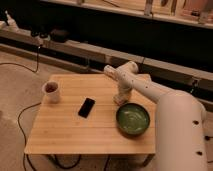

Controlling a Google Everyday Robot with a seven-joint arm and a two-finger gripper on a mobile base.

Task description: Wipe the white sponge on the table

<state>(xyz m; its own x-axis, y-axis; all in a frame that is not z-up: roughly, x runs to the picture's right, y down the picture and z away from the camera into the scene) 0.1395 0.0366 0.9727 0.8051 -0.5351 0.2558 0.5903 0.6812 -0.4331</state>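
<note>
The table [65, 131] is low, with a light bamboo-plank top, and fills the middle of the view. My white arm reaches in from the lower right, bends above the table's far edge and points straight down. My gripper [120, 98] is at the table top, right of centre, just behind the green bowl. A pale patch at its tip blends with the gripper, so I cannot make out the white sponge separately from it.
A green bowl [132, 119] sits on the table's right side, close in front of the gripper. A black phone [86, 107] lies at the centre. A white mug [51, 91] stands at the left. Cables [22, 125] run on the floor at the left. A dark bench stands behind.
</note>
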